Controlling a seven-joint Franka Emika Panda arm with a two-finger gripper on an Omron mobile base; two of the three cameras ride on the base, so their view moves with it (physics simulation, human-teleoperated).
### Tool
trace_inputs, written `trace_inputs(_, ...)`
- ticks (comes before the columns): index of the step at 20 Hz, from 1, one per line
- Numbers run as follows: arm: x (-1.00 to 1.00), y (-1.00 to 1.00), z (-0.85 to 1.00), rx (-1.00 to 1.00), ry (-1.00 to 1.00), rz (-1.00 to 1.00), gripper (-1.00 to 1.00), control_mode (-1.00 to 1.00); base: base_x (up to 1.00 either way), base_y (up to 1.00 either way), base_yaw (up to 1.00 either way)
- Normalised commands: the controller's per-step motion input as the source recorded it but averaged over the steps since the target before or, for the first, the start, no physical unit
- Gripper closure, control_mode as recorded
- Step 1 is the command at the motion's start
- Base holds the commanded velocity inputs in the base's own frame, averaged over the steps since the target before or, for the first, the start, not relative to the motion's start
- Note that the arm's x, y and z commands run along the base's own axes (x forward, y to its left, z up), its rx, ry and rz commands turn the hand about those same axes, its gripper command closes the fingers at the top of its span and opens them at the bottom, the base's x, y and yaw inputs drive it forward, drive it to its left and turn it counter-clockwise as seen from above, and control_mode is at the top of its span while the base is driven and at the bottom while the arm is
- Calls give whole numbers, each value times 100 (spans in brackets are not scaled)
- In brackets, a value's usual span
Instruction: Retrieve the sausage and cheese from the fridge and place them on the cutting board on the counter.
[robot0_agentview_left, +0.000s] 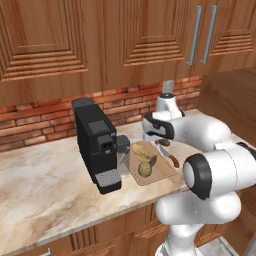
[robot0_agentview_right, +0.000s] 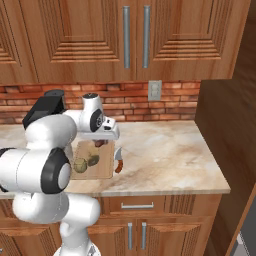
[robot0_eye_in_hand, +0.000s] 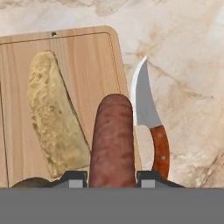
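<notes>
My gripper is shut on the sausage, a reddish-brown cylinder that sticks out between the two fingertips. It hangs above the right edge of the cutting board, which lies on the counter. A yellowish-tan wedge, the cheese by its look, lies on the board to the left of the sausage. From the left base view the gripper hovers over the board; from the right base view the gripper sits above the board. The fridge is out of view.
A curved knife with a red-brown handle lies on the counter just right of the board. A brownish round item rests on the board's near end. The black coffee machine stands left of the board. Brick wall and wooden cabinets rise behind.
</notes>
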Motion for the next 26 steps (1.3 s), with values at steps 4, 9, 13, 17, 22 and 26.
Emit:
trace_inputs(4,33,-1,-29,1,6,0,100,-100,0,0,0)
trace_inputs(9,1,0,-47,0,1,0,100,-100,0,0,0)
trace_inputs(13,0,0,-39,0,0,0,100,-100,0,0,0)
trace_inputs(17,0,0,-29,0,0,0,100,-100,0,0,0)
trace_inputs(22,0,0,-31,0,0,0,100,-100,0,0,0)
trace_inputs(26,0,0,-36,0,0,0,100,-100,0,0,0)
